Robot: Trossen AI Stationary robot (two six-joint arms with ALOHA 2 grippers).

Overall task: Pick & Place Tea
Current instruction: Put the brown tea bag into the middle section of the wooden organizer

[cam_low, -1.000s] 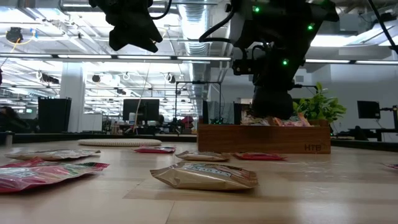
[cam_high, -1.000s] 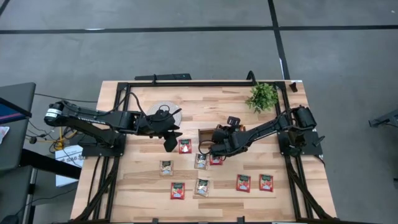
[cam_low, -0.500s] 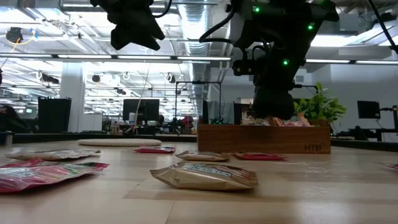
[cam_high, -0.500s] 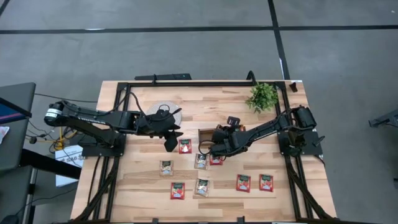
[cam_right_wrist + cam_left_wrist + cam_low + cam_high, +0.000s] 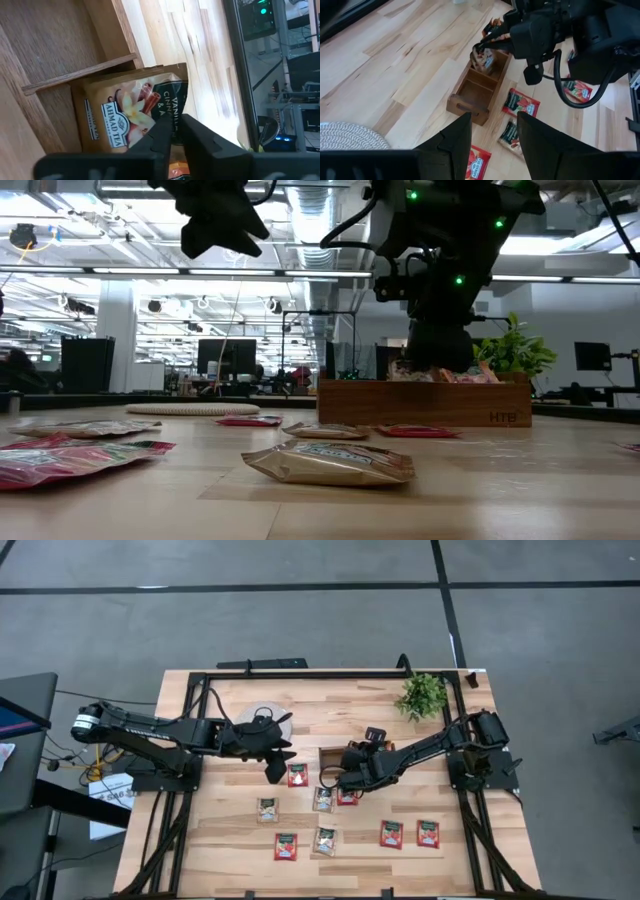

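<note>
The right fingers pinch a tan tea sachet in the tray; the left fingers hang partly open at nine o'clock

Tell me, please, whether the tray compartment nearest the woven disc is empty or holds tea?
Empty: the left wrist view shows bare wood in that end compartment of the tray, while sachets stand in the far end under the right gripper.

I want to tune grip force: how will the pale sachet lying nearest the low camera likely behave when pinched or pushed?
The pale sachet looks puffed in the middle with thin crimped edges, so it probably flexes rather than staying stiff. It lies flat on the table, so it shouldn't roll or tip. Its glossy wrapper suggests it may slide when nudged, and it is likely light.
</note>
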